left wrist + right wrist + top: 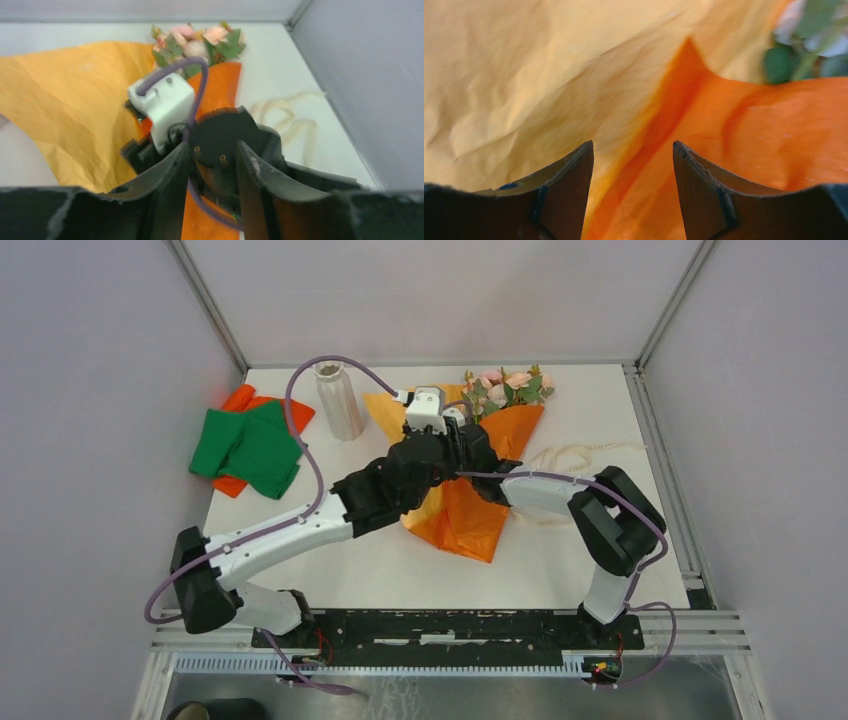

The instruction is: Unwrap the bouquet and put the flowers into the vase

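Bouquet [465, 520] is lying on the desk [400, 570], beside the vase [338, 400], flowers [505, 388] pointing away. We are unwrapping: left jaws and right jaws are both standing apart, holding nothing, the right straddling a paper fold [664, 115]. Next, we judge, is pinching and peeling it.

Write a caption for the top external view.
Left arm and right arm meet over the orange-wrapped bouquet; the vase stands beside.

The bouquet [465, 515] has crinkled, glossy paper; the vase [340, 400] is matt, ribbed.
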{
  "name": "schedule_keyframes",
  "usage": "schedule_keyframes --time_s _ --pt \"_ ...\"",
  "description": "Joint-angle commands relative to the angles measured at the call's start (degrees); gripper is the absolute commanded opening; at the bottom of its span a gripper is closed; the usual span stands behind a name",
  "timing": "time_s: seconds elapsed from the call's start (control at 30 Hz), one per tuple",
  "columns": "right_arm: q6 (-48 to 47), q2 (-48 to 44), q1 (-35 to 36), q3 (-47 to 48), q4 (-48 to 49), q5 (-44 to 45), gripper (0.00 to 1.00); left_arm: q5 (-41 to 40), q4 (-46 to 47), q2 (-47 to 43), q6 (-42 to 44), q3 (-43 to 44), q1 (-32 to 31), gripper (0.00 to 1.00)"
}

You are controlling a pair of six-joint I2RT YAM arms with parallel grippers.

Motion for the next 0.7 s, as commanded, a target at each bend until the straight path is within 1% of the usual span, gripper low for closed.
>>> schedule_keyframes --time_s 0.0,0.07,0.23,0.27,0.33,0.37,0.4,0.47,0.5,0.53,0.67 --pt "-3.2 2.6 3.7 4.6 -5.9 2.3 0.65 11.1 3.9 3.1 -6.8 -5.5 6.5 0.46" --pt "-2.8 3.2 3.7 4.3 -5.9 2.3 0.65 14.7 5.1 3.1 -9.0 -8.3 10.0 0.46" --pt "-3.5 5.2 3.7 5.0 -7.1 3.6 0.66 15.9 4.7 2.5 -11.2 -12.6 15.4 0.46" --pt "-3.4 5.5 3.7 5.0 -7.0 3.6 0.63 16.0 4.9 2.3 -11.5 -13.5 16.0 0.46" --pt "-3.0 6.0 3.7 4.8 -6.7 3.5 0.55 16.4 5.1 2.0 -11.8 -14.5 16.8 0.45" --pt "-2.9 6.2 3.7 4.6 -6.6 3.5 0.46 16.5 5.1 2.0 -11.8 -14.7 16.9 0.46" --pt "-2.8 6.1 3.7 4.5 -6.5 3.9 0.32 16.5 5.1 1.9 -11.9 -14.8 17.0 0.46" --pt "-2.6 5.2 3.7 3.7 -6.0 5.0 0.10 16.6 5.2 1.8 -12.0 -15.0 17.0 0.46" --pt "-2.6 4.4 3.7 3.3 -5.8 5.4 0.01 16.7 5.3 1.7 -11.9 -14.9 16.9 0.46" --pt "-2.7 3.6 3.7 3.1 -5.9 6.0 0.00 16.8 5.3 1.8 -11.8 -14.8 16.9 0.46" --pt "-2.8 -2.0 3.7 1.1 -5.6 8.4 0.00 17.5 5.5 3.1 -11.6 -14.3 17.0 0.45"
